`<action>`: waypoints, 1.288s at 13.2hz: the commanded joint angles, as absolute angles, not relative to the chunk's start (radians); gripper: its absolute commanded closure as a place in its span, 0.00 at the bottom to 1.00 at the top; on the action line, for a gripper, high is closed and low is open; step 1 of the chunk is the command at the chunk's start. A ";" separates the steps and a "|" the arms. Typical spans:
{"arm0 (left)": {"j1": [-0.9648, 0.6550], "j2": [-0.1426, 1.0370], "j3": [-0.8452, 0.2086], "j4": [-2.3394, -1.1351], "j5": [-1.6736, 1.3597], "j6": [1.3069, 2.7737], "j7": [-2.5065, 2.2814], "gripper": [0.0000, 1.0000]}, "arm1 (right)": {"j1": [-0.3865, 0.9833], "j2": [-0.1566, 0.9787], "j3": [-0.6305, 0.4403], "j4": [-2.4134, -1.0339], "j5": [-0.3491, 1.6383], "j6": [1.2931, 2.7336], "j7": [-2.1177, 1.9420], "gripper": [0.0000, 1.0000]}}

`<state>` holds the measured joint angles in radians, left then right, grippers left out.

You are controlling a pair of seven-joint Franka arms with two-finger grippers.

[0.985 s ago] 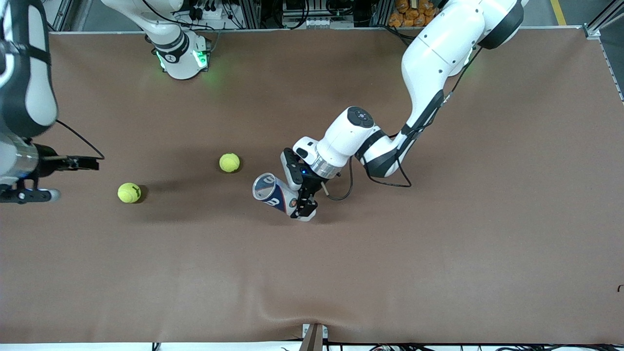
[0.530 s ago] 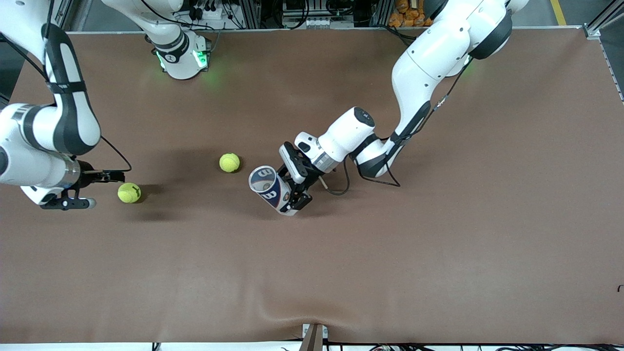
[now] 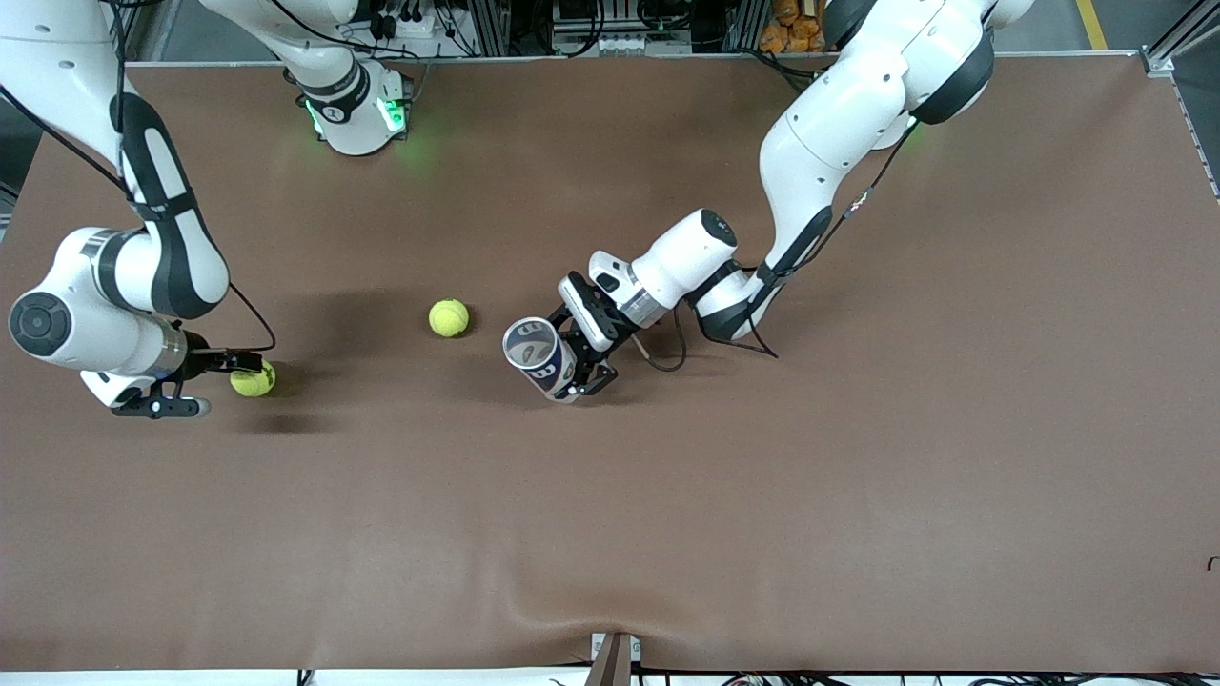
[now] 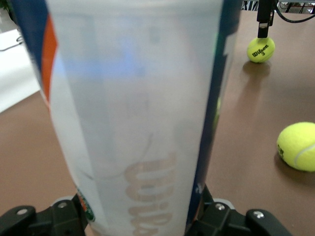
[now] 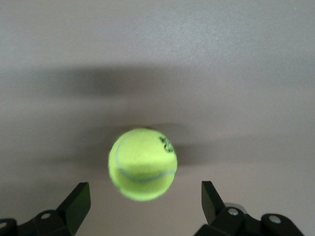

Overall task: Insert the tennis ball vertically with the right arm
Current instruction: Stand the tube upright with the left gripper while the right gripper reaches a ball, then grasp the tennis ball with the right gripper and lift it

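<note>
Right gripper [image 3: 227, 385], your working pincer, is above the table toward the right arm's end. Its jaws stand spread wide above a tennis ball [image 3: 252, 380]. The right wrist view shows clear gaps between both fingers and the ball, so nothing is held yet. I judge you are at the very start of the job: the approach is still under way, and the grasp, the lift, the carry and the drop into the can are all left.

Next along, toward the middle and a little farther from the front camera, a second tennis ball [image 3: 448, 317] lies loose on the brown table [image 3: 858, 476]. It sits near the line between your ball and the can, so carry high enough to pass over it.

Just beside that ball, toward the left arm's end, is the tennis-ball can [image 3: 538, 354]. Its open mouth faces up and it leans a little rather than standing fully upright. Left gripper [image 3: 579, 381] is clamped on the can's lower part and is steadying it. Whether the can's base touches the table I cannot tell.

Nothing covers the mouth. The lean could make a straight-down insertion catch on the rim.
</note>
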<state>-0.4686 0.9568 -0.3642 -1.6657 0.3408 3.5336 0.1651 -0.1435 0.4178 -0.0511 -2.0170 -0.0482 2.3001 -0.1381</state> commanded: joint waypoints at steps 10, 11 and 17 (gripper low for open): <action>-0.422 0.956 -0.390 -1.776 0.333 3.556 0.158 0.16 | -0.161 0.457 -0.029 -2.045 -0.064 2.381 -0.129 0.97; -0.411 0.954 -0.390 -1.790 0.334 3.556 0.160 0.16 | -0.160 0.453 -0.025 -2.042 -0.064 2.370 -0.124 1.00; -0.391 0.950 -0.416 -1.802 0.347 3.556 0.160 0.12 | -0.074 0.394 0.006 -1.794 0.049 1.903 0.046 1.00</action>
